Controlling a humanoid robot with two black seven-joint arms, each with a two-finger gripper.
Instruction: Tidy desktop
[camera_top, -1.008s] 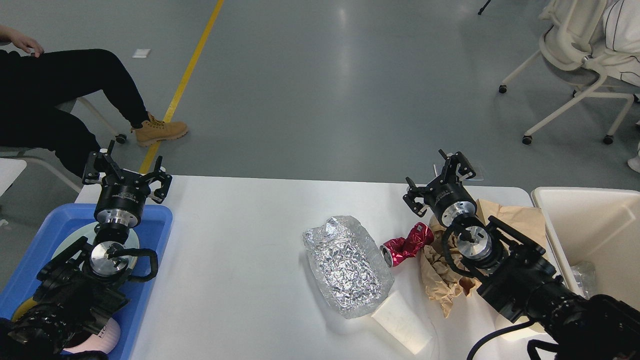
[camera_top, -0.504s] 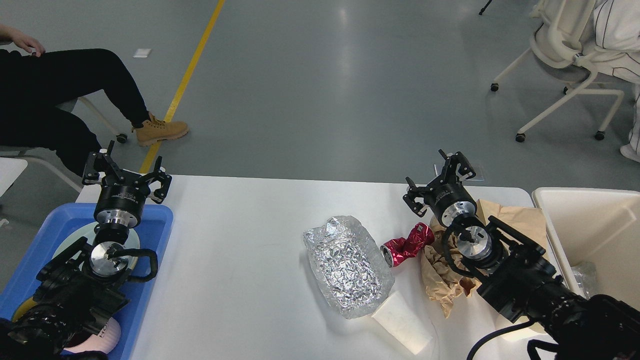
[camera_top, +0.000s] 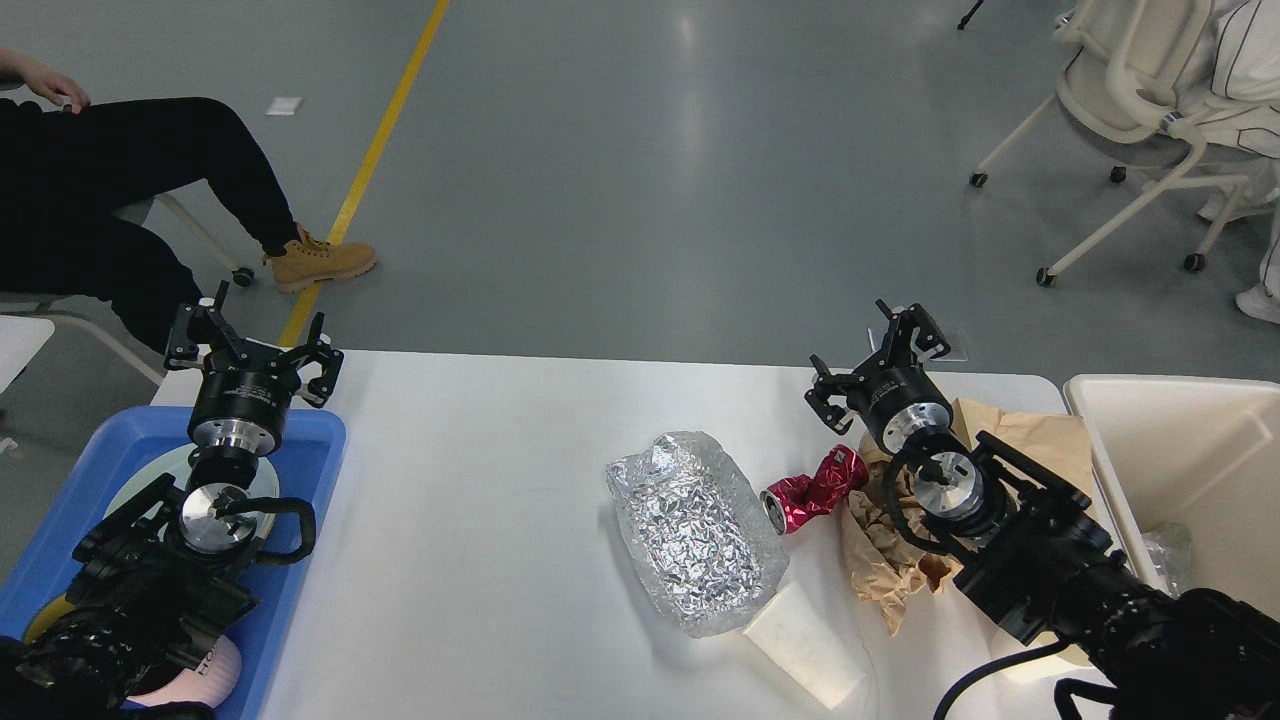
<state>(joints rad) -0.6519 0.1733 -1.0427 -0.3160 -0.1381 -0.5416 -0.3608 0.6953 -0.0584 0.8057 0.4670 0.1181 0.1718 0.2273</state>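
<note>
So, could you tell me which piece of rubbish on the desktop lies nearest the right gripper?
The crushed red can, just below the right gripper; the foil sheet and white paper cup lie farther off.

Brown paper (camera_top: 1010, 432) partly hidden — cream bin (camera_top: 1180, 440) cut off.

The desktop (camera_top: 480, 520) was a smooth, matt white surface. On it lay a sheet of crinkled, shiny silver foil (camera_top: 692, 530), a crushed metal can (camera_top: 815, 488) with a glossy red skin, creased matt brown paper (camera_top: 1000, 450) and a white cup (camera_top: 805, 645), probably paper. The blue tray (camera_top: 300, 520) looked like smooth plastic with a slight sheen, the cream bin (camera_top: 1180, 440) like matt plastic. Both arms were matt black with polished bare-metal rings at the wrists. The grey floor (camera_top: 650, 180) was glossy and reflective.
</note>
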